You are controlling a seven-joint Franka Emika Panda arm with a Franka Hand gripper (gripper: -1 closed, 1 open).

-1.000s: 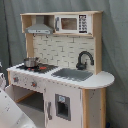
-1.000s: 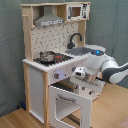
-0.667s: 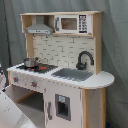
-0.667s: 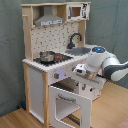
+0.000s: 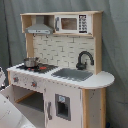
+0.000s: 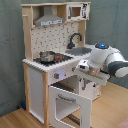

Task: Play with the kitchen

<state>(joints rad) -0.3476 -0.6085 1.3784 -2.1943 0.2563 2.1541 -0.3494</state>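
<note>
**Operator:** Where do I stand with the kitchen right now?

**Coach:** The kitchen [image 6: 55,60] stands on the wooden floor [image 6: 15,120] against a grey curtain [image 5: 115,45]. In the second exterior view your arm [image 6: 112,60] reaches in from the second exterior view's right, and the gripper [image 6: 82,67] sits just beside the front edge of the counter, above the oven door [image 6: 70,105], which hangs open. Your fingers are wide apart.

**Operator:** So what is the step, and how do I do it well?

**Coach:** My judgement is that you are working at the knob panel [image 6: 60,75] or the door below it. Approach square to the front face. The knobs look small and round, so you want your fingers centred on one before you close, then turn about its own axis rather than pull. Keep your wrist clear of the open door's top edge.

**Operator:** What am I touching, material-wise?

**Coach:** Painted white panels with light-wood sides, all flat and hard, probably slick. The sink [image 5: 72,74] is a shallow grey rectangular basin, the faucet [image 5: 84,59] a black curved hook. A small shiny pot [image 5: 31,62] sits on the dark hob. The back wall reads as white tile in the first exterior view and as a dotted pegboard in the second exterior view. The whole unit is tall and likely light, so push gently or it may shift.
</note>
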